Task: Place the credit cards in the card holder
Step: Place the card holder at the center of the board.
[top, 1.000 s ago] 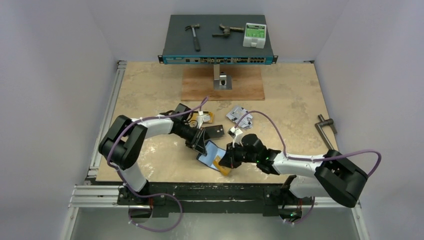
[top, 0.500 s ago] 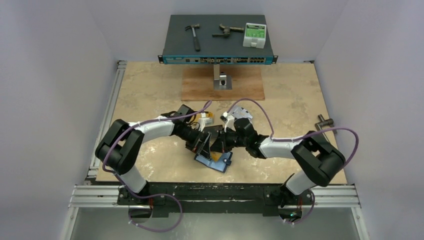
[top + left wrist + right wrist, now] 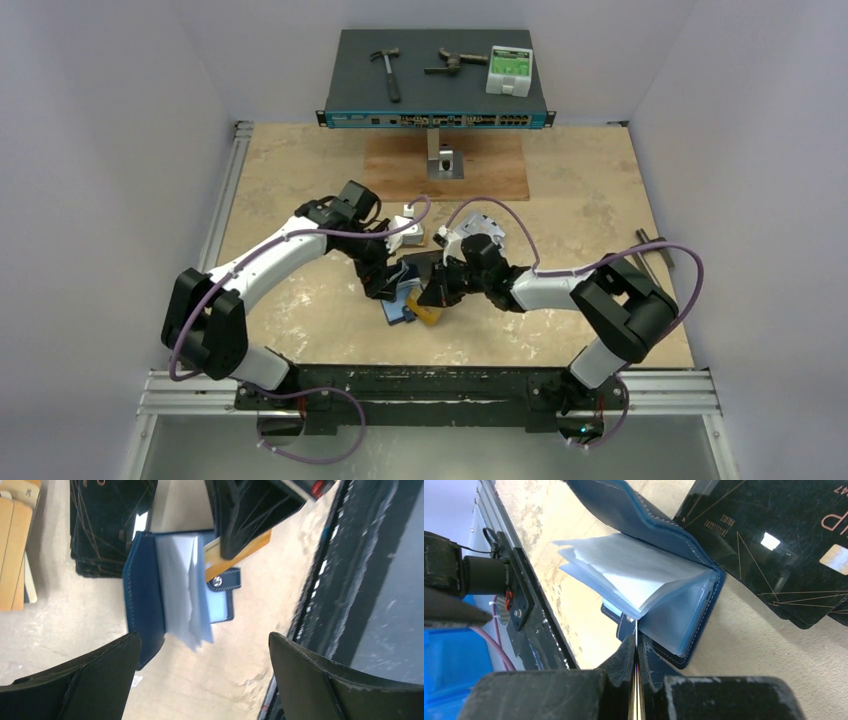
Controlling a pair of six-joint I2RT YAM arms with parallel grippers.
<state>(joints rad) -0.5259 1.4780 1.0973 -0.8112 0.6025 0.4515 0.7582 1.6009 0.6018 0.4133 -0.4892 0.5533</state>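
Black cards [image 3: 111,526] just beside card holder [image 3: 146,602]

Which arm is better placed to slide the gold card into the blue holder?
Right. The right hand is shut on the thin gold-yellow plastic card, edge at the clear sleeves of the open navy-blue folding card holder. The left hand hangs open above, empty.

left hand [image 3: 385,285] spread wide, right hand [image 3: 636,660] pinching gold card [image 3: 212,562], both arms bent inward

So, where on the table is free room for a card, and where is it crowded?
Free: far left, between rail and board; right side, between silver cards and clamp. Crowded: the centre, where the left end effector and right end effector, holding a gold card, meet over holder and black cards.
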